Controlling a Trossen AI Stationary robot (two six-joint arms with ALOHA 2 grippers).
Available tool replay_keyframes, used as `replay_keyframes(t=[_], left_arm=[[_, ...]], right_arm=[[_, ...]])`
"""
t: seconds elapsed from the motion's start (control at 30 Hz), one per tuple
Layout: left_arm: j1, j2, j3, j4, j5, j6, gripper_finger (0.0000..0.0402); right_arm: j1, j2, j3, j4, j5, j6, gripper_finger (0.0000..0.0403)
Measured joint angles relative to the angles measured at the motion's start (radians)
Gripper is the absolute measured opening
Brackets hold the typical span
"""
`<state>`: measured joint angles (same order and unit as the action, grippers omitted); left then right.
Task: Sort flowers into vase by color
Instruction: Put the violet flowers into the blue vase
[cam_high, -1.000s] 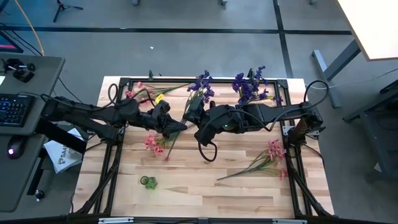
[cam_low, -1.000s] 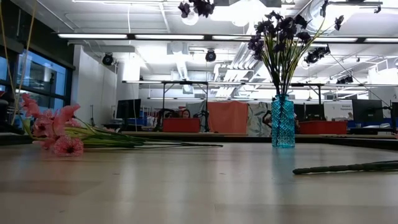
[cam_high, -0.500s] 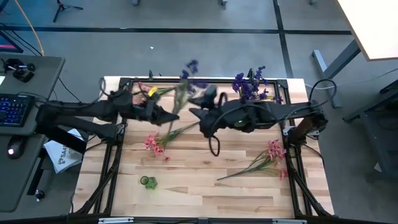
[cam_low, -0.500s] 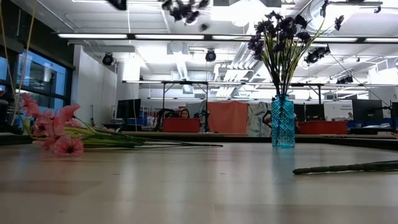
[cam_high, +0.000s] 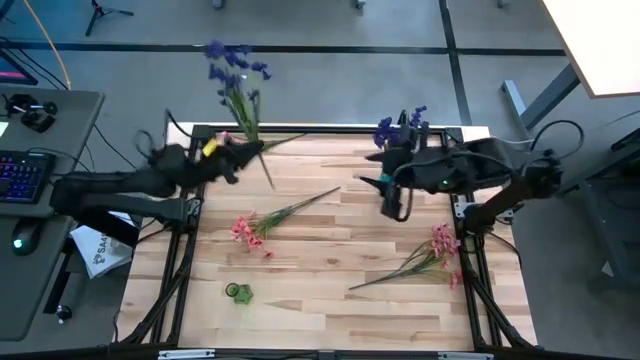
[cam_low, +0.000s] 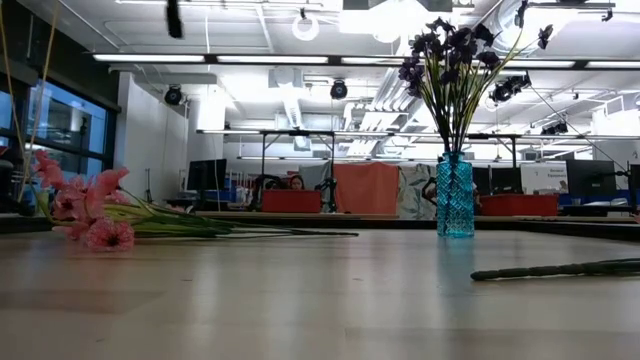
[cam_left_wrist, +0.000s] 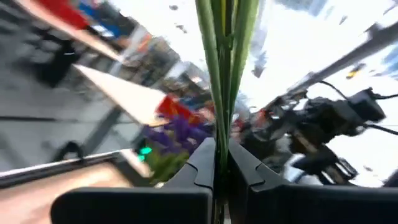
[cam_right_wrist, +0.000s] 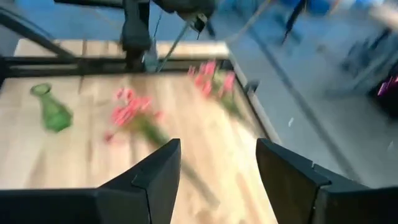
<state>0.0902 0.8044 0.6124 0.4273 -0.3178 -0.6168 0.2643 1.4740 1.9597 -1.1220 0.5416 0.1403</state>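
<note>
Your left gripper (cam_high: 243, 158) is clamped on the purple sprig (cam_high: 236, 88), stem running up past the far-left table edge; the blue vase (cam_high: 405, 143) lies well right, nearer your empty, spread right gripper (cam_high: 388, 192).

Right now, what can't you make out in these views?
- Blossoms of the purple sprig held by the left gripper: cut off in left wrist view; only stems show.
- Right gripper: open, empty; its view is motion-blurred, pink flowers smeared.
- Both arms: out of frame in low view.
</note>
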Motion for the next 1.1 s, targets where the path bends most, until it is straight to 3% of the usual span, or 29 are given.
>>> replay_keyframes(t=[0.07, 0.23, 0.33, 0.43, 0.57, 0.73, 0.83, 1.1], left_arm=[[0.0, 0.071, -0.087, 0.175, 0.033, -0.024, 0.0], [-0.036, 0.218, -0.183, 0.361, 0.07, -0.109, 0.0], [-0.115, 0.265, -0.164, 0.408, 0.073, 0.029, 0.0], [-0.181, 0.28, -0.106, 0.417, 0.073, 0.238, 0.0], [-0.234, 0.294, -0.029, 0.406, 0.105, 0.46, 0.0], [-0.249, 0.315, 0.027, 0.403, 0.106, 0.47, 0.0], [-0.249, 0.34, 0.045, 0.402, 0.124, 0.447, 0.0], [-0.264, 0.458, 0.115, 0.398, 0.069, 0.336, 0.0]], right_arm=[[0.036, -0.019, -0.02, -0.058, 0.001, 0.102, 0.02], [0.169, -0.074, -0.2, -0.056, 0.049, 0.362, 0.0199], [0.246, -0.112, -0.396, 0.09, 0.125, 0.527, 0.0199], [0.279, -0.127, -0.593, 0.381, 0.165, 0.613, 0.0199], [0.232, -0.131, -0.788, 0.904, 0.149, 0.553, 0.0199], [0.102, -0.132, -0.92, 1.477, 0.044, 0.352, 0.02], [0.026, -0.134, -0.919, 1.566, -0.043, 0.307, 0.02], [-0.067, -0.105, -0.823, 1.455, -0.173, 0.269, 0.0225]])
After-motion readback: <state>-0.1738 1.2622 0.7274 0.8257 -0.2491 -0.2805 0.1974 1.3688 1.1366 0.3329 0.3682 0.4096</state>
